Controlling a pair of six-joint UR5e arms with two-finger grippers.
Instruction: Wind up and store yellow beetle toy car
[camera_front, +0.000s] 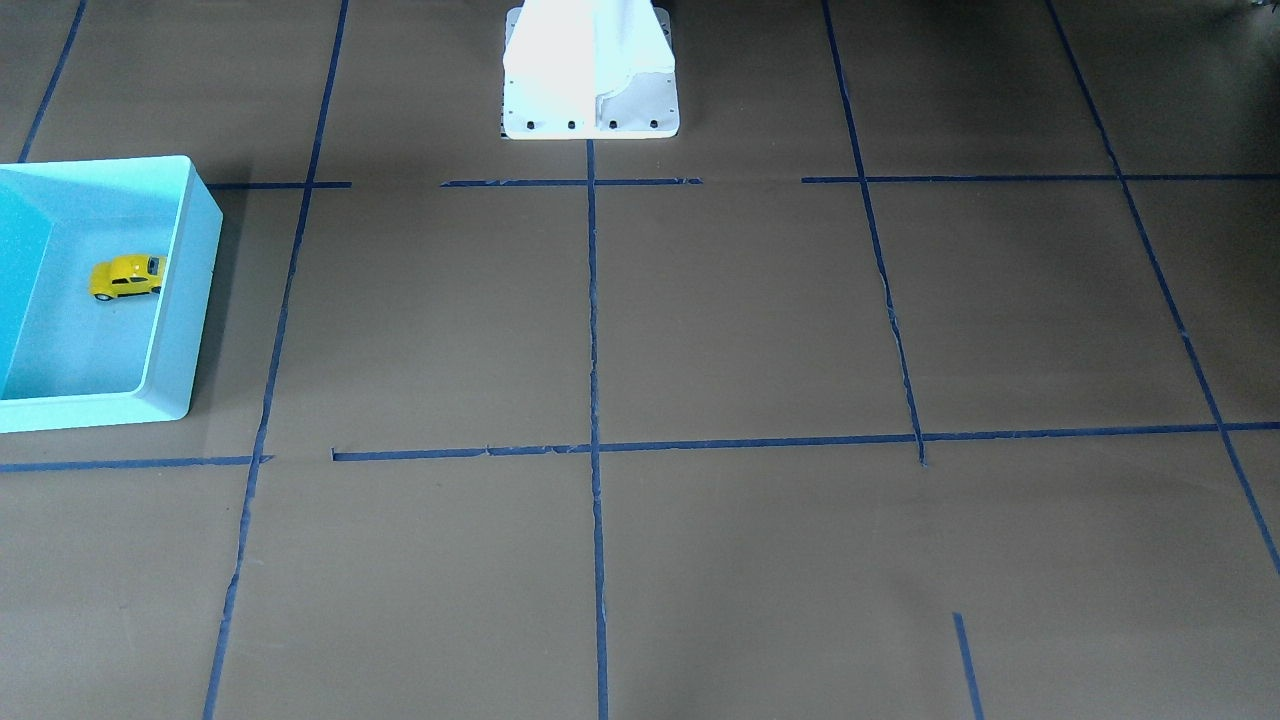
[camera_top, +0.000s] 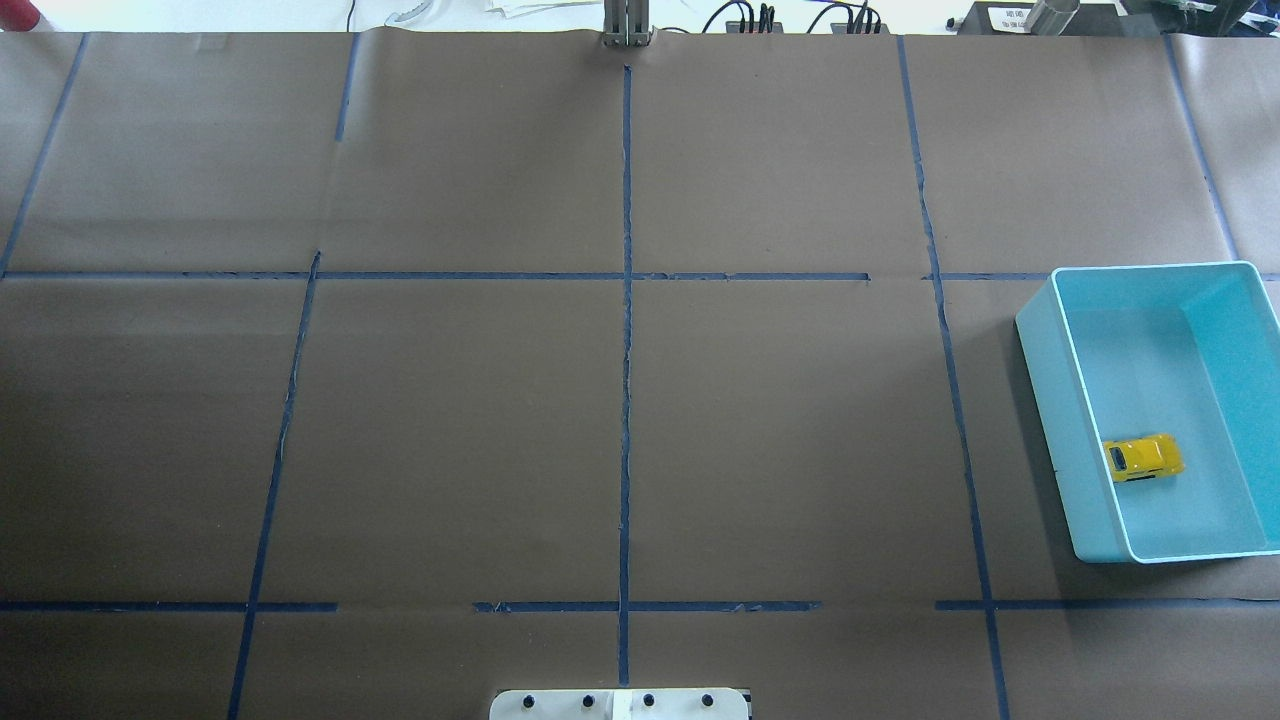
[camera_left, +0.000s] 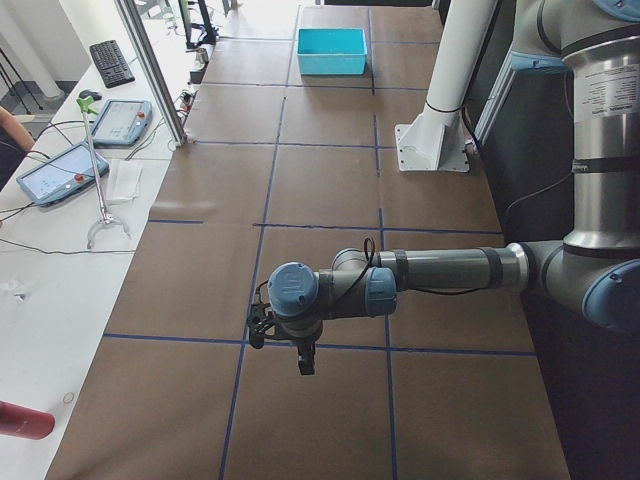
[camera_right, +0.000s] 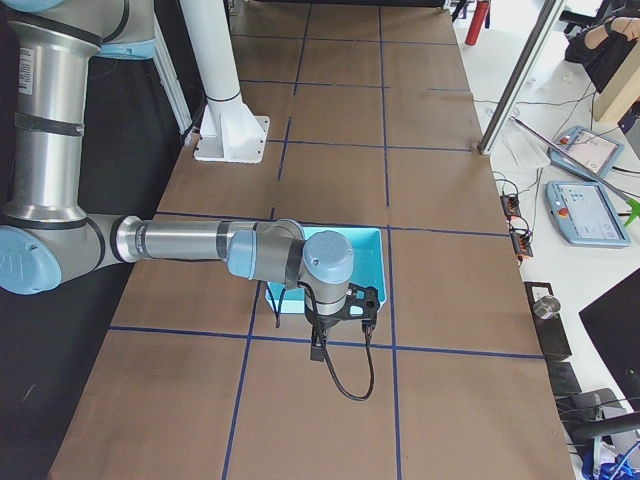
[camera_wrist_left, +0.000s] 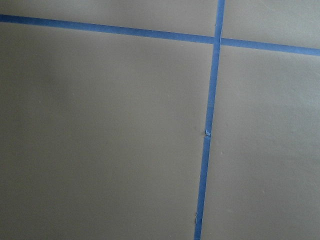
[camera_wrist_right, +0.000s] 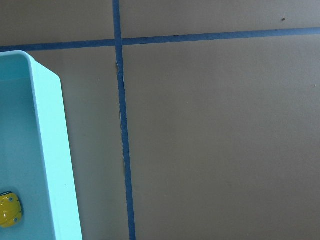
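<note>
The yellow beetle toy car rests on its wheels on the floor of the turquoise bin, close to the bin's wall nearest the table's middle. It also shows in the front-facing view and at the edge of the right wrist view. My right gripper hangs beside the bin, outside it, and shows only in the exterior right view. My left gripper hangs over bare table at the far end from the bin. I cannot tell whether either is open or shut.
Brown paper with a blue tape grid covers the table. The white robot base stands at the robot's edge. Tablets and a keyboard lie on the side bench beyond the table.
</note>
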